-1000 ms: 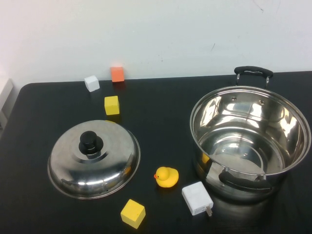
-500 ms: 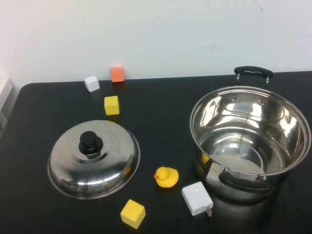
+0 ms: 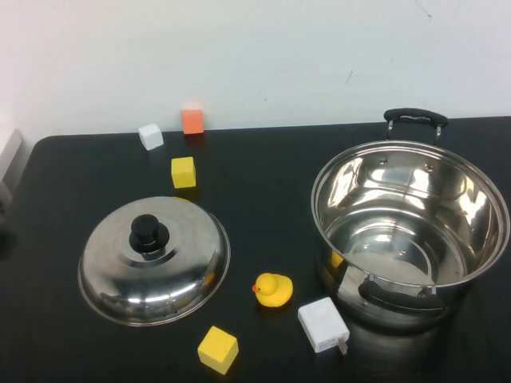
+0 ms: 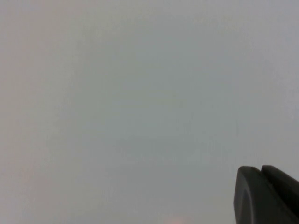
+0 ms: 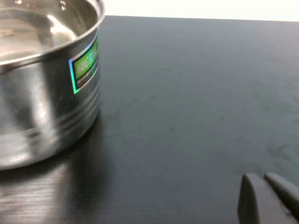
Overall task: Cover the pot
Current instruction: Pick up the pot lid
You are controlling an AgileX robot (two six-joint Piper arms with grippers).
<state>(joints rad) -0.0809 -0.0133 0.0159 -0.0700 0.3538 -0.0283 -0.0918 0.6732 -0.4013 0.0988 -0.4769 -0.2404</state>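
Note:
The pot point(image 3: 319, 179) stands open and empty at the right of the black table, its two black loop handles at the far and near sides. The domed steel lid point(image 3: 180, 263) with a black knob point(image 3: 148, 233) lies on the table at the left, apart from the pot. Neither gripper shows in the high view. My left gripper point(image 4: 260, 169) is shut and empty, facing a plain pale wall. My right gripper point(image 5: 262, 176) is shut and empty, low over the bare table, off to the side of the pot's labelled outer wall point(image 5: 42, 93).
A yellow rubber duck point(image 3: 273, 289), a white charger point(image 3: 322, 324) and a yellow cube point(image 3: 218, 349) lie between lid and pot near the front. Another yellow cube point(image 3: 183, 171), a white cube point(image 3: 150, 136) and an orange cube point(image 3: 192, 120) sit behind the lid.

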